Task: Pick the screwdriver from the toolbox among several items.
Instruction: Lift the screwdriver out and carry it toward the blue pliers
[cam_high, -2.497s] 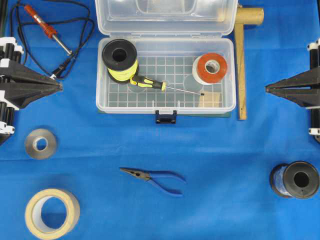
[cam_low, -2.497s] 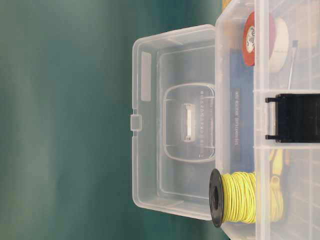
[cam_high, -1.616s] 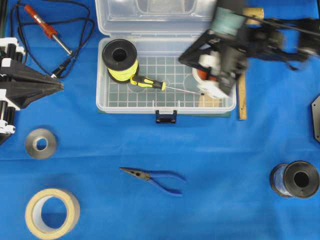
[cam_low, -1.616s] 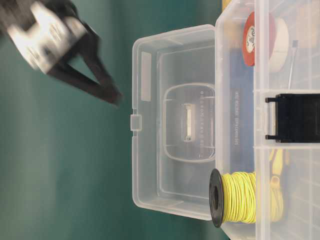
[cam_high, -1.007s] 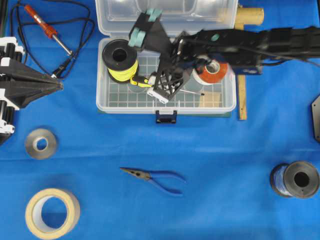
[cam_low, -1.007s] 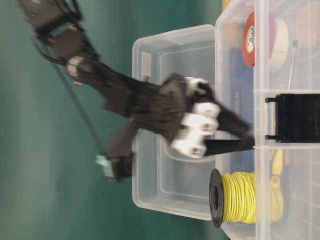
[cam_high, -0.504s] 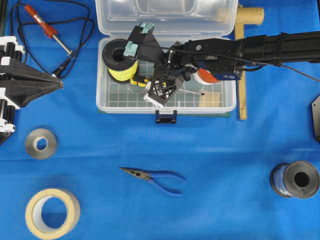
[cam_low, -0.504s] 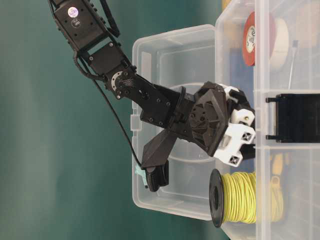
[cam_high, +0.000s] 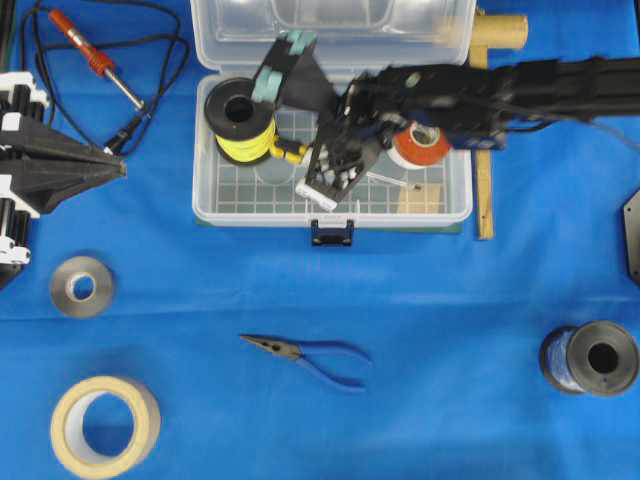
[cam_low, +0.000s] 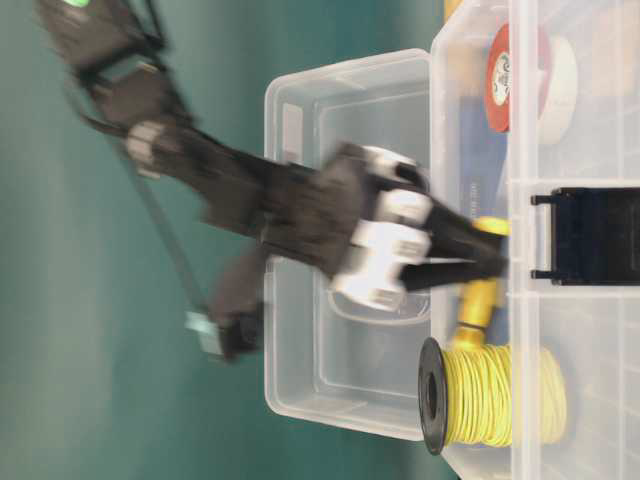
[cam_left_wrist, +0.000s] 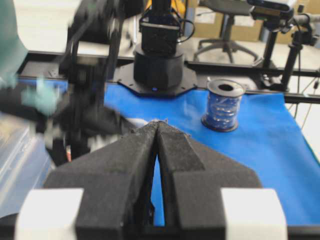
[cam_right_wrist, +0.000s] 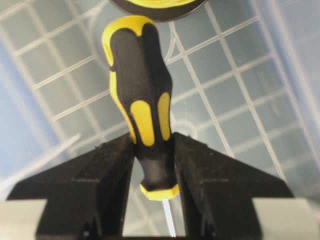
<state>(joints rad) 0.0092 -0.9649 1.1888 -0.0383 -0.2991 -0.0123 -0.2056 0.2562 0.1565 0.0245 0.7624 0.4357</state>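
Right pincer (cam_right_wrist: 152, 165) clamped on screwdriver (cam_right_wrist: 142, 107) at the shaft end of its handle, inside toolbox (cam_high: 210, 190); handle sticks out ahead toward yellow spool (cam_high: 240, 125). Tape roll (cam_high: 422, 143) behind pincer. Left pincer (cam_left_wrist: 157, 131) closed, empty, parked above the bench's left side.

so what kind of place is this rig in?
Likely a robotics lab bench: a blue cloth laid with hand tools such as pliers, a second arm's base across the table, and an office chair behind.

Bright even light; moving right arm (cam_low: 280, 210) motion-blurred
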